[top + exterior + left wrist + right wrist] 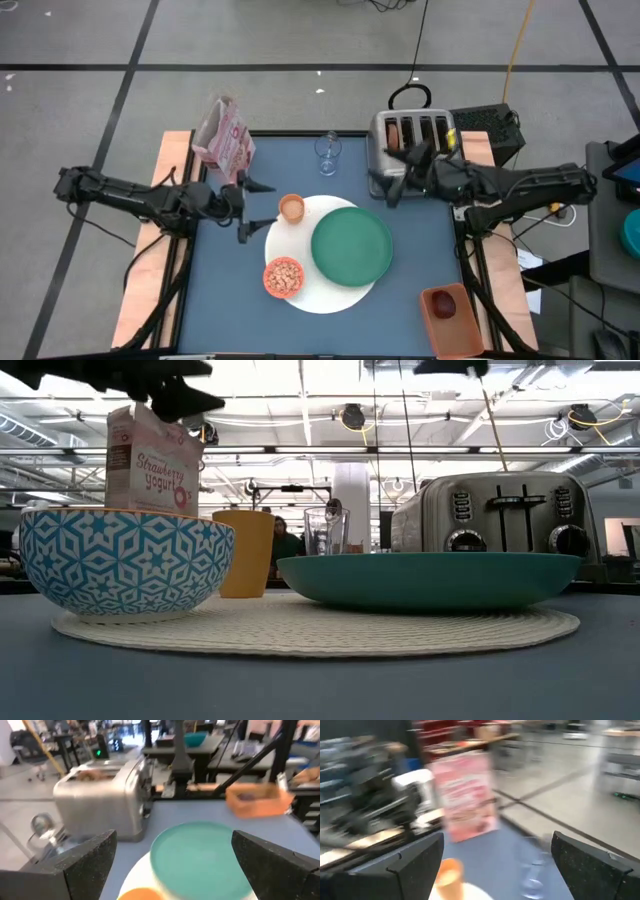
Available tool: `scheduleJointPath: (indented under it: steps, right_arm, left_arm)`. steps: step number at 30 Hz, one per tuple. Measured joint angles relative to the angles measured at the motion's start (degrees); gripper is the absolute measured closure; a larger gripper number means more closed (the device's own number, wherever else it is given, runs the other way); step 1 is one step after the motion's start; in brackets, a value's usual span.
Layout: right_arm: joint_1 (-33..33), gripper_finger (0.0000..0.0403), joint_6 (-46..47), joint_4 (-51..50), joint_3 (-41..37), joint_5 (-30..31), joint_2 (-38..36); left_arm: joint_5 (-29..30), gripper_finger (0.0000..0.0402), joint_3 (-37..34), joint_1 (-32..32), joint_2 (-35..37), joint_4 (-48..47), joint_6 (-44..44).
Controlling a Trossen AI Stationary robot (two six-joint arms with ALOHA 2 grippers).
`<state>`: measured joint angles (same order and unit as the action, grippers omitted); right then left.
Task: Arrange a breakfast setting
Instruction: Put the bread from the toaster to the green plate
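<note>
the green round plate [351,247] lies on the right part of the white woven placemat [322,296], which sits at the middle of the blue table [222,300]. seen from above, the small orange cup [291,208] stands on the mat's edge at about 11 o'clock from the mat's centre, and the bowl [283,277], orange inside with a blue-and-white star pattern outside in the low view, sits at about 8 o'clock with pale food in it. the clear glass [327,152] stands off the mat at 12 o'clock, near the table's far edge. a strawberry yogurt carton [224,136] stands at the far left corner, at about 10 o'clock, and a four-slot metal toaster [414,143] with brown pieces in its slots sits at about 1 o'clock. an orange tray [451,318] at about 4 o'clock, by the near right corner, holds a dark red fruit [444,304]. the left gripper [251,209] hovers just left of the orange cup, its fingers spread wide and holding nothing, touching neither cup nor mat. the right gripper [404,168] hangs over the toaster's near side, fingers likewise spread apart and empty; its wrist view looks across the table toward the carton, the cup and the glass.
</note>
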<state>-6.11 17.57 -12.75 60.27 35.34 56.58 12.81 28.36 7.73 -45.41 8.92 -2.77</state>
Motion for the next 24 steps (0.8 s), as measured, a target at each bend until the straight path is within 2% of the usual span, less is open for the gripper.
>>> scheduleJointPath:
  steps: [4,6,13,20,24]
  right_arm:
    - [3.57,0.0046,6.04,-7.34,4.42,8.35,-0.02]
    - [6.21,0.0046,7.20,-8.71,5.05,9.00,-0.01]
    - [15.43,0.0046,10.39,-10.21,5.25,7.84,1.01]
    - [24.42,0.0046,13.85,-13.01,5.23,0.95,3.37]
    - [28.87,0.0046,14.75,-13.70,5.23,0.20,5.42]
  left_arm:
    - [-2.76,0.0004,0.00,-2.75,0.05,-3.04,-0.10]
    - [-4.71,0.0004,0.00,-4.07,0.05,-3.35,-0.10]
    - [-11.36,0.0004,-0.70,-6.93,0.06,-2.65,-0.04]
    - [-11.57,0.0004,-10.96,-9.13,1.32,12.51,4.05]
    - [-11.55,0.0004,-12.98,-10.56,1.64,15.47,4.87]
